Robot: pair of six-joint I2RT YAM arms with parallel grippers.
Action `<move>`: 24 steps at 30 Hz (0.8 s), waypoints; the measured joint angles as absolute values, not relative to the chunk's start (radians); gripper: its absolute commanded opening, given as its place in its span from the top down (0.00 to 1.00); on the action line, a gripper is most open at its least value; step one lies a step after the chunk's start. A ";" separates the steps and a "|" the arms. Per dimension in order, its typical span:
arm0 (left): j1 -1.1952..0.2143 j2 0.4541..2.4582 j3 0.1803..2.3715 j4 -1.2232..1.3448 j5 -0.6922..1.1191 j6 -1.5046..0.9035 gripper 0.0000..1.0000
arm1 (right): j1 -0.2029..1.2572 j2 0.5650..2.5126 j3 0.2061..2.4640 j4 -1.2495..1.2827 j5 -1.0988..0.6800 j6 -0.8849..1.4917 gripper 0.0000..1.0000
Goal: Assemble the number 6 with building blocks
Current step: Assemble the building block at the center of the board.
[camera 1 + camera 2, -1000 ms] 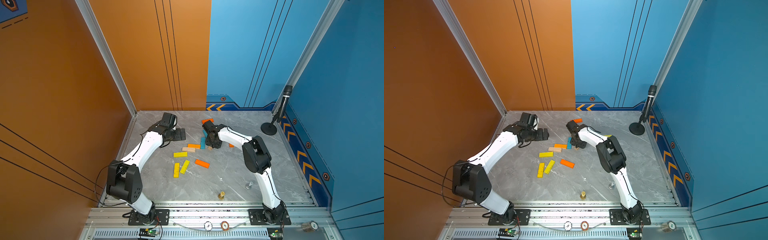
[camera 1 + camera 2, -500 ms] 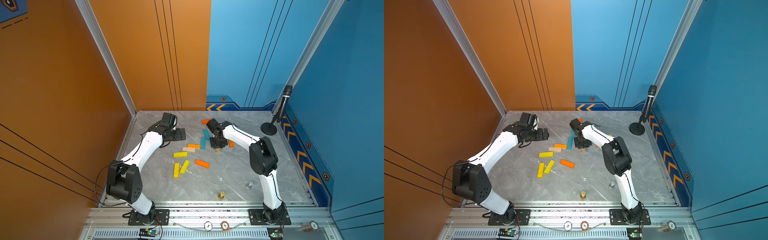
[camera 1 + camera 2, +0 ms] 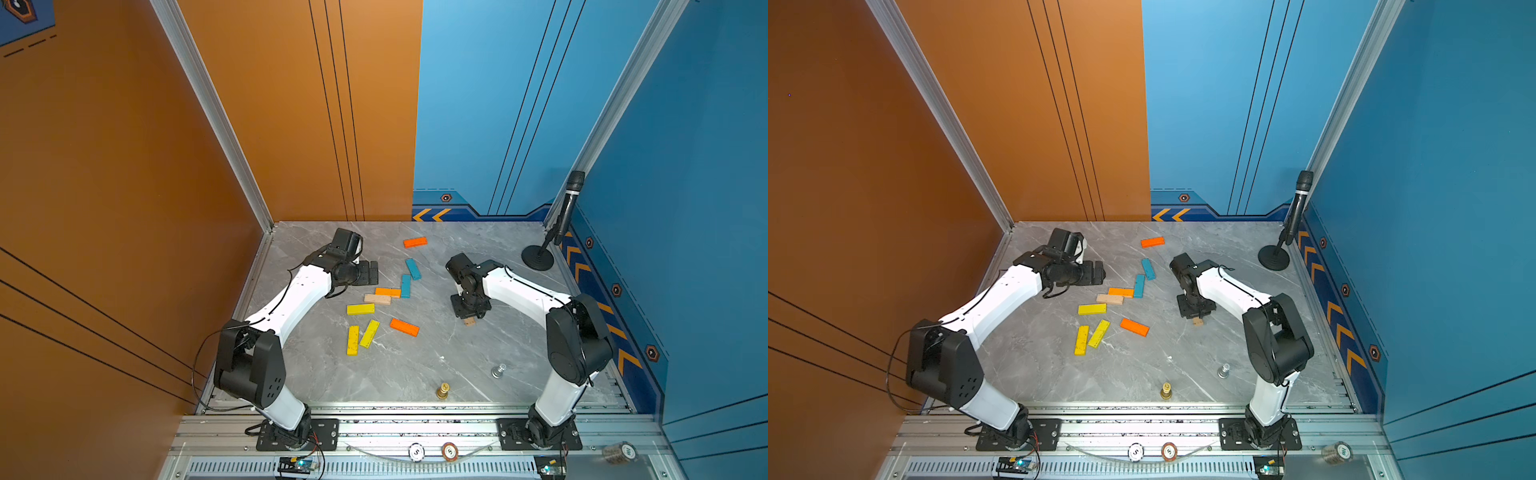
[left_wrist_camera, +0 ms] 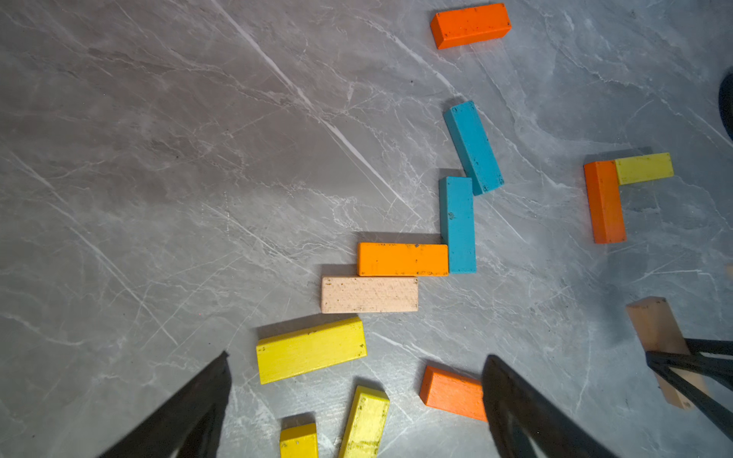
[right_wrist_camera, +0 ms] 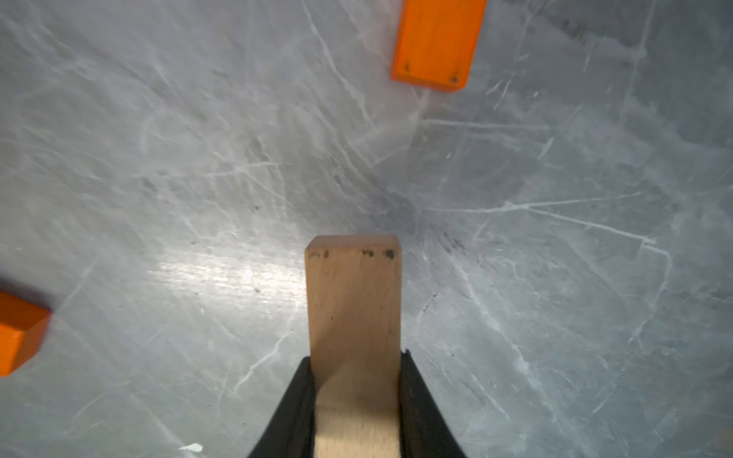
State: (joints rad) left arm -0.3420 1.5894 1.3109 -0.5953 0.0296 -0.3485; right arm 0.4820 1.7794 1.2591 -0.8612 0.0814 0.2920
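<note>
Grey marble tabletop strewn with loose building blocks, orange, yellow, teal and tan, clustered between both arms. Right gripper clenched on one tan plank, held roughly level over the surface. Left gripper spread wide, empty, just beside the cluster.

Count from left wrist view: 4 orange blocks, 4 yellow blocks, 2 teal blocks, 2 tan blocks, 12 total. Both top views: 1 gold piece, 1 silver piece, 1 microphone, 2 arms.
</note>
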 measured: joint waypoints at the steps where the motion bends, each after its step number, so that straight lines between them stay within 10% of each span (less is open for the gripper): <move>1: -0.344 1.589 1.311 -0.595 0.030 -0.348 0.02 | 0.477 1.779 1.248 -0.851 0.081 0.292 0.70; 24: -0.348 1.593 1.311 -0.595 0.027 -0.345 0.02 | 0.434 1.893 1.254 -0.713 0.083 0.334 0.70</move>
